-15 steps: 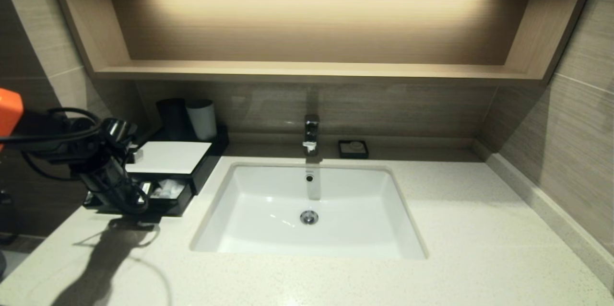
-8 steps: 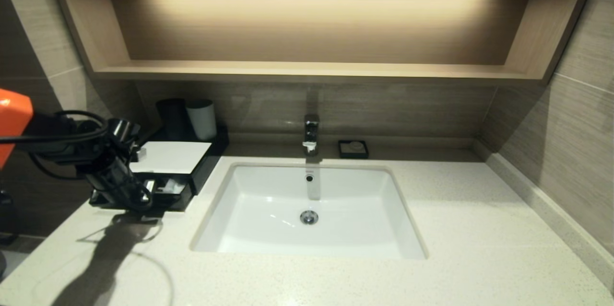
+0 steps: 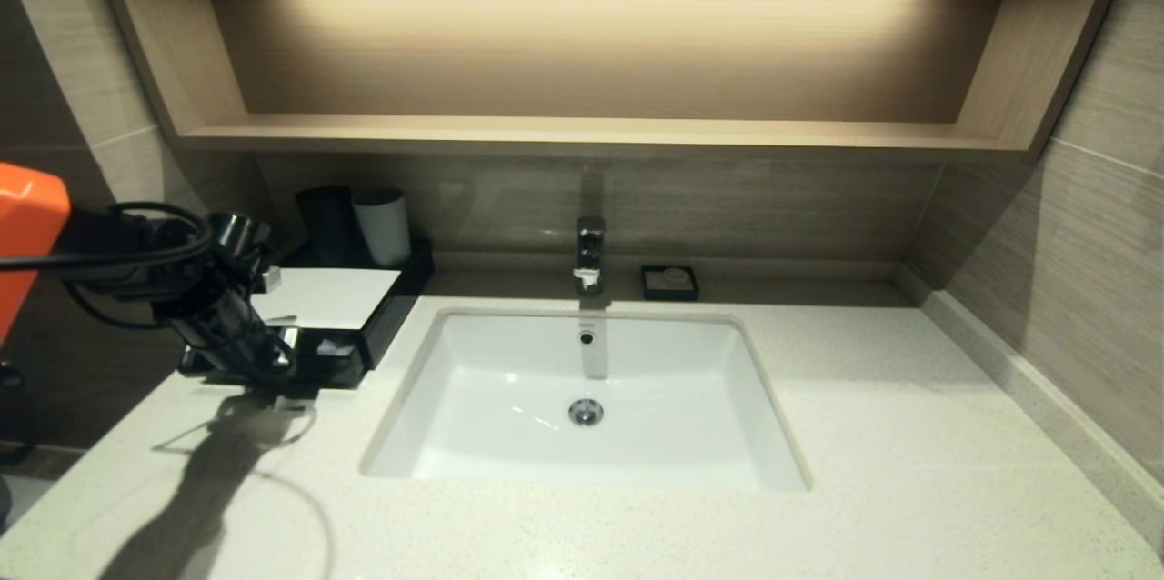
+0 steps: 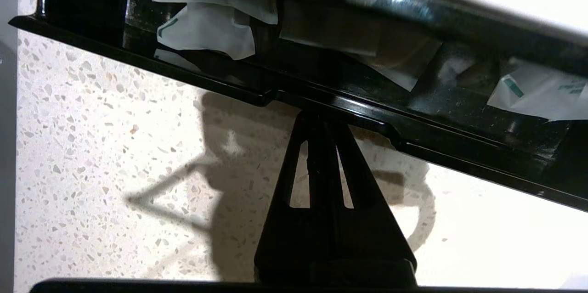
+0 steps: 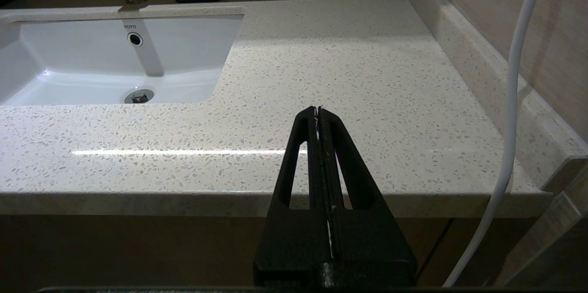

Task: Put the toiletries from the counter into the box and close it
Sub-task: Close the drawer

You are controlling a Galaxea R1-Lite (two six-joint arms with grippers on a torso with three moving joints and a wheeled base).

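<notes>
Drawer-closing step: left gripper (image 4: pixel 321 121), fingers pressed together, butts the box (image 3: pixel 329 298) drawer front (image 4: pixel 330 100) mid-left of frame; next, push drawer flush.

Box (image 3: pixel 332 303) on counter (image 3: pixel 864 435) — left of sink (image 3: pixel 509 380)

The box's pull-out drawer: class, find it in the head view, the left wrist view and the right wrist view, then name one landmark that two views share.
Head view: the drawer shows at the left, under the box's white top panel, partly hidden by the left gripper.
Left wrist view: the drawer crosses the upper picture, its front edge against the gripper's tip, packets inside.
Right wrist view: not in it.
Shared landmark: the speckled counter, also in the left wrist view.
</notes>
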